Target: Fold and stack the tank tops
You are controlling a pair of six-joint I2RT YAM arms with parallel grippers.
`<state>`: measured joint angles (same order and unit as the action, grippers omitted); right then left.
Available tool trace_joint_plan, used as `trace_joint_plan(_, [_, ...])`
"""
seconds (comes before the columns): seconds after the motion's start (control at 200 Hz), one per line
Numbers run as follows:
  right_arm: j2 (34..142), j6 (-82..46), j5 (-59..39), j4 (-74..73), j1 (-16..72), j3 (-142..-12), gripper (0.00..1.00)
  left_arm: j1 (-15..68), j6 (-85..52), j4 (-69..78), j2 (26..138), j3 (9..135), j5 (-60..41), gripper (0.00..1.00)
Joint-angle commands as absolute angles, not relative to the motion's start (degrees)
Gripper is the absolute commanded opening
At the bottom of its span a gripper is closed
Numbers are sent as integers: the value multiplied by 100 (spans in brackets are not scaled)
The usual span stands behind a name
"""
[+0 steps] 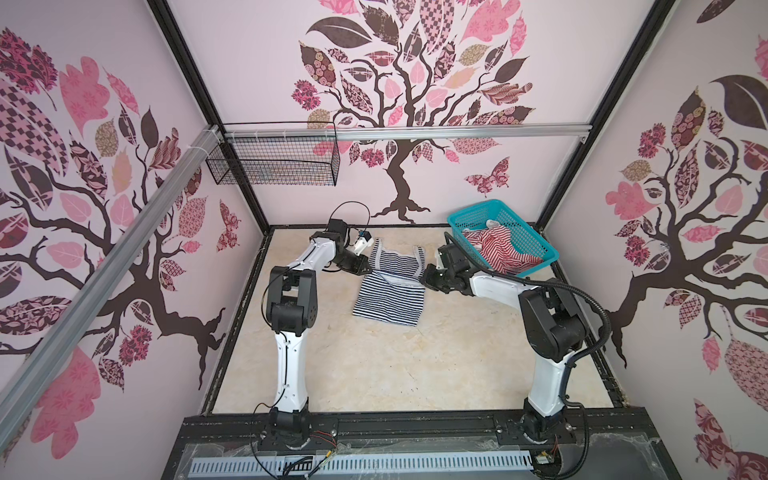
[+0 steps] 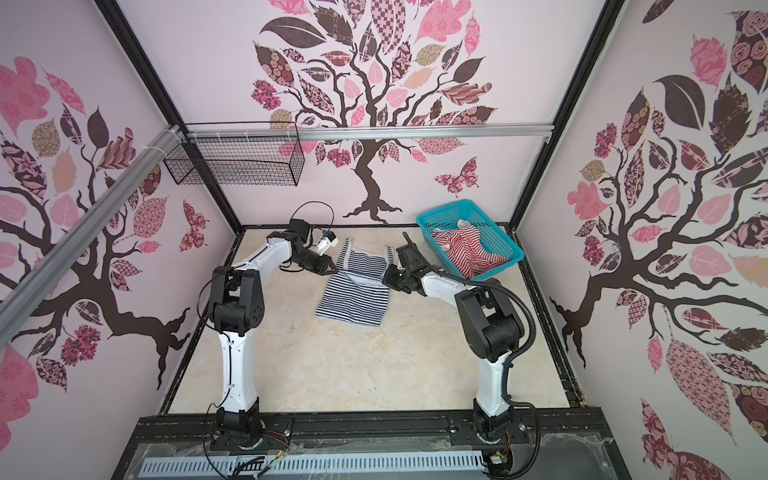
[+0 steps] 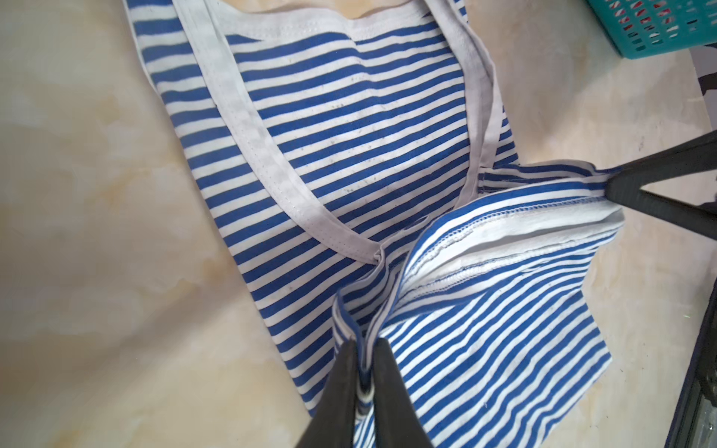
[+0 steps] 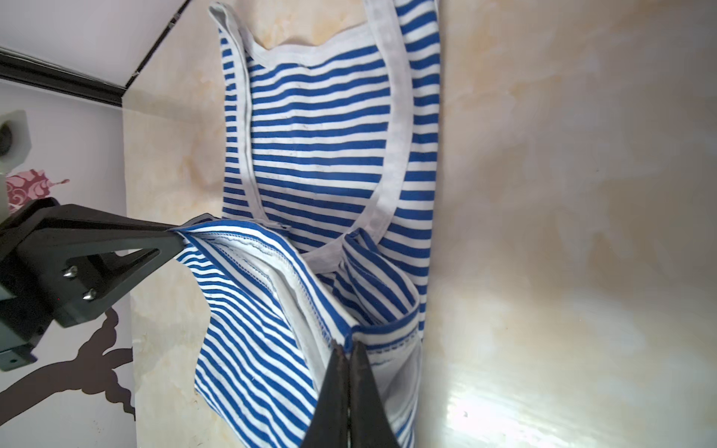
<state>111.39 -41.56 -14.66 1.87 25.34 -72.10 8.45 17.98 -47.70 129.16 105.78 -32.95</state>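
Black base rail (image 1: 415, 428) nearest. Both arms bent, reaching to far middle. Left gripper (image 3: 364, 349), right gripper (image 4: 346, 349) each pinch hem of navy-and-white striped cloth tank top (image 1: 388, 303), half folded on beige marbled table (image 1: 395, 365). Red-and-white striped tank top (image 1: 494, 249) in teal plastic mesh basket (image 1: 530, 230). Pink tree walls (image 1: 415, 104).
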Motion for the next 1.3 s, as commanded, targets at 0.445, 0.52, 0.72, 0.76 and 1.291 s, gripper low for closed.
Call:
trace_joint_plan(0.445, [10250, -4146, -1507, 49, 2476, -6441, 56, 679, 1768, -3769, 11541, 8805, -2281, 37])
trace_joint_plan(0.52, [10011, -4157, -1485, -85, 2595, -6168, 47, 709, 1918, -3629, 11242, 8320, -2386, 36])
trace_joint_plan(0.72, [10488, -4213, -1709, -52, 2672, -6583, 17, 925, 1939, -3960, 11608, 8843, -2851, 31])
trace_joint_plan(0.76, [10669, -4235, -1731, 23, 2674, -6771, 12, 961, 1873, -4006, 11803, 9057, -2935, 28])
trace_joint_plan(1.291, [12359, -4249, -1315, 902, 2639, -8564, 18, 1191, 1225, -4539, 13576, 11332, -1513, 25])
